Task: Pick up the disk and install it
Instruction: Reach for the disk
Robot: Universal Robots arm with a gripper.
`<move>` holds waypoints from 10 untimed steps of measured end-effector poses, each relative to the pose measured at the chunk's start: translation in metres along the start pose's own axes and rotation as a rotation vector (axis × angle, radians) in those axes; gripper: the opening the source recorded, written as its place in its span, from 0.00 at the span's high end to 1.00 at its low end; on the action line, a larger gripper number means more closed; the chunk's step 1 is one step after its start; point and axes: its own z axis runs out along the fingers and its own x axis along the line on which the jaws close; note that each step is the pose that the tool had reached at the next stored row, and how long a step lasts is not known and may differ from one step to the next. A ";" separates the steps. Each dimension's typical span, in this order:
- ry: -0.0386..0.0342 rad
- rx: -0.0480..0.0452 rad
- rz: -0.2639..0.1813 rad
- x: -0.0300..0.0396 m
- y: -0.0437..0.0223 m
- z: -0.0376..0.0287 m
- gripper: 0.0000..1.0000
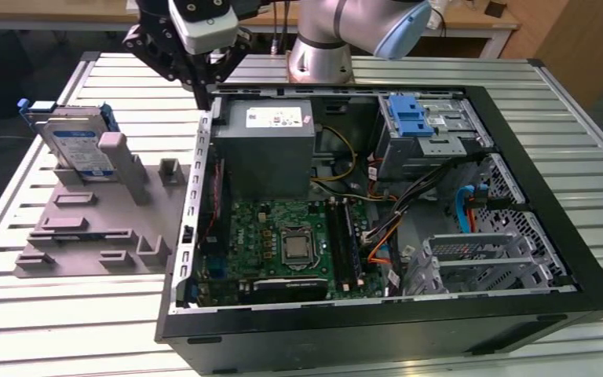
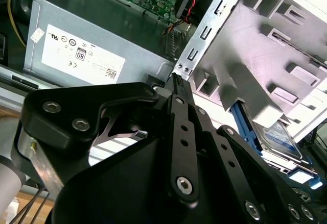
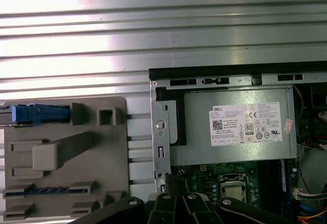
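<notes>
Count: one disk [image 1: 74,145], one grey fixture plate [image 1: 82,228], one open computer case [image 1: 553,236], one grey metal box [image 1: 270,145] with a white sticker, one gripper [image 1: 203,88], mine.
Gripper: in the exterior view it hung at eleven o'clock from the grey metal box, tips pressed together on nothing.
Disk place: on edge in the fixture plate, nine to ten o'clock from the case's middle, well apart from me.
Hidden: a fixture post covered part of the disk; my arm ran off the frame.
Surfaces: disk silver, blue-and-white label, blue frame; fixture matt and blocky; table [image 1: 60,318] ribbed bright metal.
</notes>
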 end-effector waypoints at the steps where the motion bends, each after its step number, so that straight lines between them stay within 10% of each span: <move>1: 0.0000 -0.0001 0.000 0.0003 0.0000 0.0001 0.89; 10: 0.0000 -0.0001 0.000 0.0026 -0.0002 0.0004 0.89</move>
